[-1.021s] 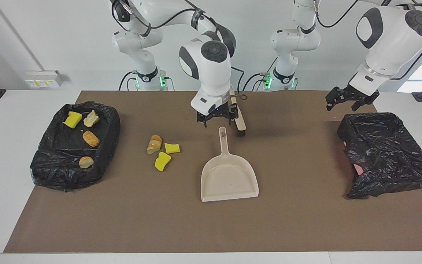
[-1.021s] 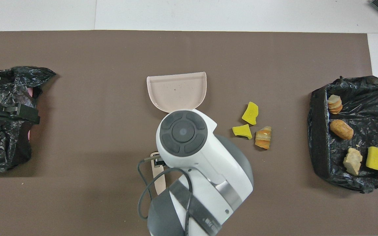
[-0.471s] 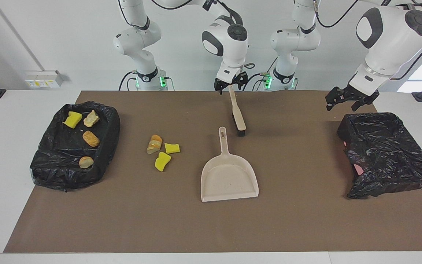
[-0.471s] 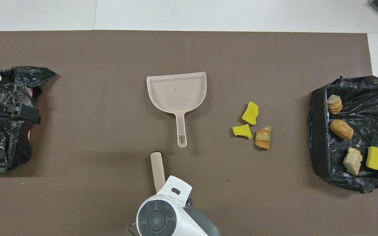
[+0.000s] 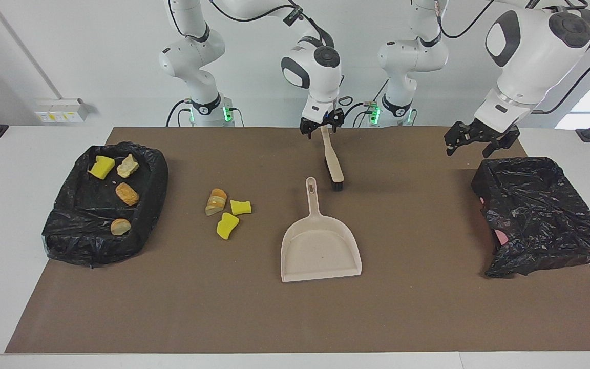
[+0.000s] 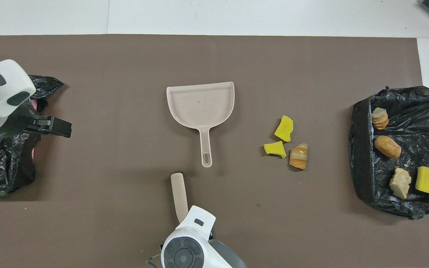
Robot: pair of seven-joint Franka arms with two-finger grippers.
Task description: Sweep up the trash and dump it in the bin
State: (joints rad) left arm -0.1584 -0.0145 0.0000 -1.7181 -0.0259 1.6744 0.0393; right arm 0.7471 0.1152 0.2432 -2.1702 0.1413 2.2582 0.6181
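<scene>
The trash, two yellow sponge pieces [image 5: 240,207] [image 6: 284,128] and a crusty bread lump [image 5: 216,201] [image 6: 299,156], lies on the brown mat beside the beige dustpan [image 5: 320,246] [image 6: 201,104], toward the right arm's end. The dustpan's handle points at the robots. A brush [image 5: 333,164] [image 6: 179,195] lies just nearer the robots. My right gripper [image 5: 320,125] stands open over the end of the brush handle; in the overhead view its own wrist hides it. My left gripper [image 5: 479,143] [image 6: 56,125] hangs open beside the black-bagged bin [image 5: 541,215] [image 6: 2,167].
A black-lined tray [image 5: 156,179] [image 6: 359,149] at the right arm's end of the table holds several sponge and bread scraps. The brown mat [image 5: 295,318] covers most of the white table.
My right gripper pulled back from above the dustpan handle toward the robots and settled over the brush handle's end. My left gripper shifted slightly toward the table's middle. Nothing on the mat moved.
</scene>
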